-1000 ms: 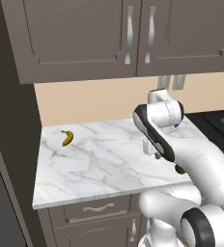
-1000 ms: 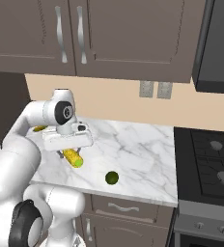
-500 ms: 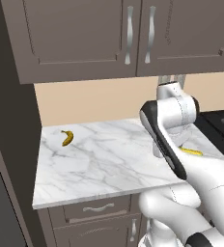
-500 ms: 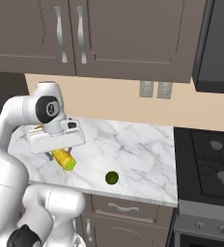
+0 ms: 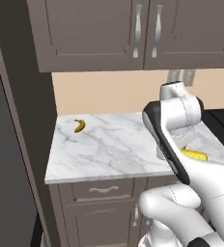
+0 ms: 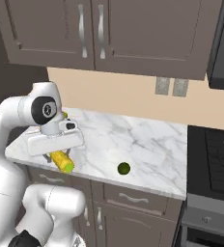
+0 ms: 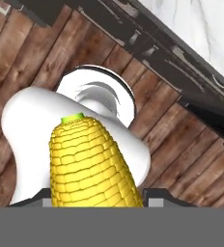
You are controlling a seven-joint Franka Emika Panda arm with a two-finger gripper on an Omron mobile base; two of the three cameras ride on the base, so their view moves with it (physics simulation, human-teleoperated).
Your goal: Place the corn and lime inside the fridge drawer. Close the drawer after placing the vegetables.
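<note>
the corn [image 6: 62, 161] hangs under the gripper [image 6: 56, 155] in the right base view, its green-tipped end pointing down and toward the front edge of the marble counter [image 6: 133, 140], the rest of the cob running up and back beneath the white hand block. the jaws are clamped on the corn: the cob is lifted clear of the marble and sticks out from between them. in the hand view the corn [image 7: 92, 166] rises from the bottom middle, right where the finger tips sit, bumpy yellow kernels narrowing to a small green tip at the far end, so it lies along the gripper's own line of sight and between the fingers (the tips themselves show on either side of the cob). beyond it in that view is wooden plank floor [image 7: 191, 159] and a slice of the marble top at the upper right corner.

in the left base view a short stretch of the corn [image 5: 195, 155] peeks out yellow from behind the arm's forearm, just above the counter's right part.

the lime [image 6: 124, 168] sits on the marble near the front edge, well apart from the gripper and to its right in the right base view. a banana [image 5: 79, 125] lies at the back left corner of the counter in the left base view, far from the hand. upper cabinets [image 5: 133, 34] with bar handles hang above, and a dark cooktop [image 6: 215, 154] adjoins the counter's right end.
</note>
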